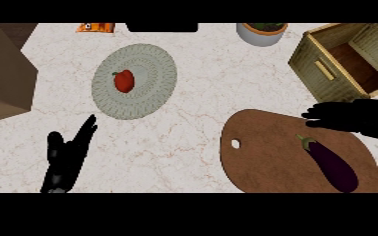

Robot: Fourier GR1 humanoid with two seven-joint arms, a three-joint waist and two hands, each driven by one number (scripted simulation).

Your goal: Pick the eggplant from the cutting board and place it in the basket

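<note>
Eggplant lying on cutting board, lower right of tabletop. Right robot hand hovering above it, fingers spread, holding nothing. Judging: smooth skin, likely slippery, firm, light; gripping mid-body best. Basket waiting just beyond.

No words, labels, brand names, numbers or signs can be read anywhere here. The one likely carrier of print is the orange packet at the far edge of the bench; it bears some dark marks, but they cannot be made out as letters. The basket, the cutting board and the plant pot show plain, unmarked surfaces.
</note>
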